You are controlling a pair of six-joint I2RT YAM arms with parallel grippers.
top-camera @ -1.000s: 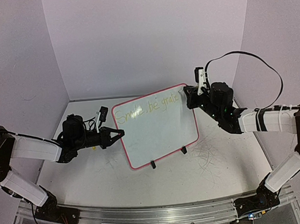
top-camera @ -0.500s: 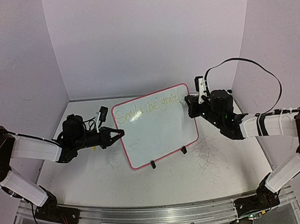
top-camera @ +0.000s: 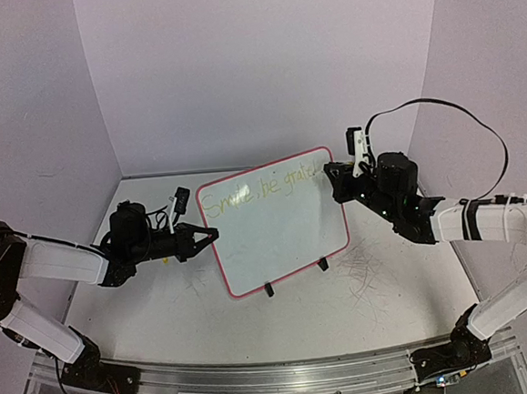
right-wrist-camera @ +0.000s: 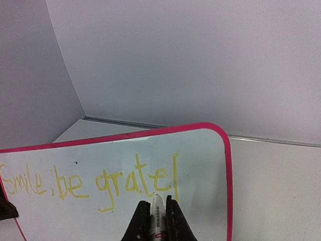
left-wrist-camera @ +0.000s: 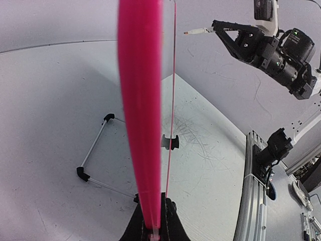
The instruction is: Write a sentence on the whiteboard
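Nudged rightward along the sentence (right-wrist-camera: 65, 183); with right gripper (right-wrist-camera: 157, 208) clamped on marker (left-wrist-camera: 198, 31), press lightly, finish "grateful" (with left gripper (top-camera: 207, 235) pinching whiteboard (top-camera: 280, 237) edge).

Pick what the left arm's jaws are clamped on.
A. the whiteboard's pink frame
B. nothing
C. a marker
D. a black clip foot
A: in the left wrist view the left gripper has its jaws shut on the whiteboard at its pink frame, while the marker sits in the right gripper.
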